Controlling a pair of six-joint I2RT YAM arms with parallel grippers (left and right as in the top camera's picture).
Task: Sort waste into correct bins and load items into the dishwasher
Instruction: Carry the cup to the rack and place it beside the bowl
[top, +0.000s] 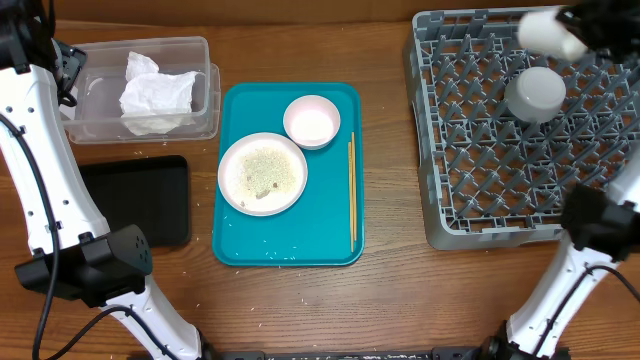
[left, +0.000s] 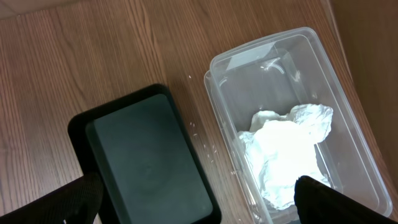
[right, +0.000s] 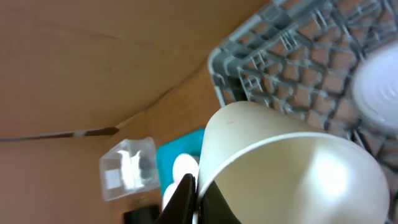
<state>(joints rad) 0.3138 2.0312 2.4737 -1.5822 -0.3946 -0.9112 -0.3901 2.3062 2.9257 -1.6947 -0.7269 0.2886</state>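
The left tool (left: 202, 210) stands wide with nothing between its fingers (left: 78, 200). Below it on the table (left: 93, 56), the black tray (left: 149, 162) lies to one side and the clear tub (left: 292, 62), with a crumpled napkin (left: 283, 155) inside, to the other. The right tool (top: 572, 30) is clamped on a small cup (right: 292, 162) above the far edge of the dish rack (top: 500, 190), where another round pale dish (top: 535, 92) sits upturned on the pegs near it. Well aside from that tool, the teal tray (top: 290, 240) carries the plate (top: 240, 195) strewn with crumbs (top: 262, 170), a small bowl (top: 312, 121) and chopsticks (top: 351, 190).
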